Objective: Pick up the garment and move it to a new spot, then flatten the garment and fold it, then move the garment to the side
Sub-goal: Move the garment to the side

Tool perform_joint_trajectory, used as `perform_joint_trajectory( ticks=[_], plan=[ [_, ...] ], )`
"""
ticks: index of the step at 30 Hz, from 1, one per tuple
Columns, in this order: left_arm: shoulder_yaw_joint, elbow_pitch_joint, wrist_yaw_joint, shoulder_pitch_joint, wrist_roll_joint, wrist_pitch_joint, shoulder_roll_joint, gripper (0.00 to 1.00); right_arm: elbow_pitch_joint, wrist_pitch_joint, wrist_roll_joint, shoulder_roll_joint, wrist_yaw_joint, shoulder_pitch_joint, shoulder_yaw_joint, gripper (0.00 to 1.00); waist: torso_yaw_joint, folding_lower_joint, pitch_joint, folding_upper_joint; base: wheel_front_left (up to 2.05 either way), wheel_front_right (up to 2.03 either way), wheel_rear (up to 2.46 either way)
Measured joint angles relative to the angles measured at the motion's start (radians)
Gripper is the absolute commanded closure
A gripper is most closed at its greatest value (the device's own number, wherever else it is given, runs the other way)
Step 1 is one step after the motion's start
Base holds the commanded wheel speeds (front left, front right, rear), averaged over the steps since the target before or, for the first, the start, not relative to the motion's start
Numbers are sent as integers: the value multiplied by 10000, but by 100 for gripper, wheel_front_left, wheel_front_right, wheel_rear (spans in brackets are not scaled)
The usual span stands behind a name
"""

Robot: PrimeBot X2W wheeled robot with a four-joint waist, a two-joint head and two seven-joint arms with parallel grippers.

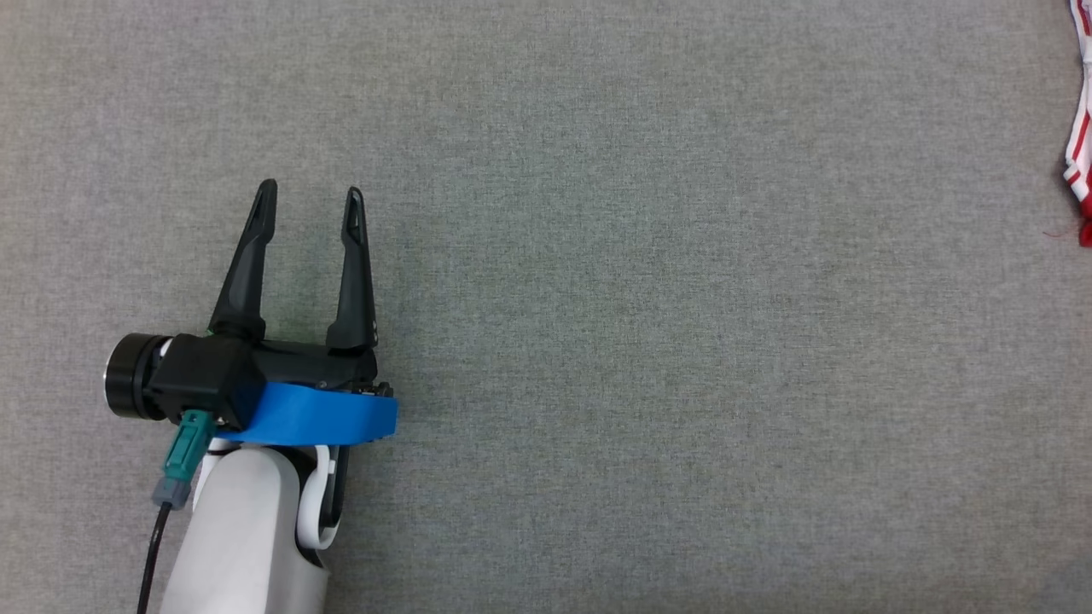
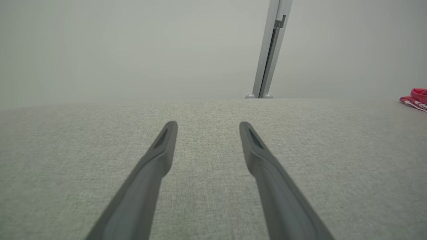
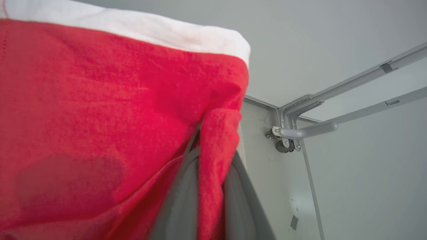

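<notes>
The garment (image 3: 100,116) is red cloth with a white band along one edge. In the right wrist view it drapes across the left and middle, and a fold of it is pinched between my right gripper's (image 3: 208,156) grey fingers, which are shut on it. A red-and-white striped edge of the garment (image 1: 1079,162) shows at the far right of the head view, and a small part of the garment (image 2: 415,98) lies at the far right of the left wrist view. My left gripper (image 1: 311,200) hovers over the grey cloth surface at the lower left, open, with nothing between its fingers (image 2: 160,156).
The grey fabric tabletop (image 1: 648,341) spreads across the head view. A pale wall with a grey metal post (image 2: 270,50) stands behind the table's far edge. Grey frame bars and a bracket (image 3: 290,130) show in the right wrist view.
</notes>
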Motion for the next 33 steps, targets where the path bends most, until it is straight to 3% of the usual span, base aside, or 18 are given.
perform_joint_trajectory(
  ticks=[5, 7, 8, 9, 17, 24, 33],
  plan=[
    [35, -13, 23, -36, 0, 0, 0, 0, 629, -98, -635, 276, 2, -374, -481, 100, 41, 0, 105, 0, 0, 0, 0],
    [36, -8, 23, -45, 2, 0, -4, 0, 788, -205, -867, 418, 2, -435, -589, 63, 52, 0, 131, 0, 0, 0, 0],
    [40, 2, 25, -57, 2, 0, -4, 0, 830, -305, -988, 481, 2, -467, -616, 7, 57, 0, 136, 0, 0, 0, 0],
    [52, 4, 27, -64, 2, 0, -2, 0, 895, -368, -1083, 556, 2, -548, -660, 0, 58, 0, 134, 0, 0, 0, 0],
    [163, 213, 69, -15, 0, 0, 2, 0, 984, -1547, -1967, 1072, 0, -985, -1250, 0, 52, 0, -233, 0, 0, 0, 0],
    [378, 387, 121, 462, -107, 0, -2, 0, 537, -2882, -1873, 2268, 0, -900, -1074, 0, 22, -1, -1041, 0, 0, 0, 0],
    [625, 522, 207, 1429, -182, 0, 4, 0, 90, -3979, -1076, 3814, 0, 98, -104, 0, 199, -3, -2562, 0, 0, 0, 0]
  ],
)
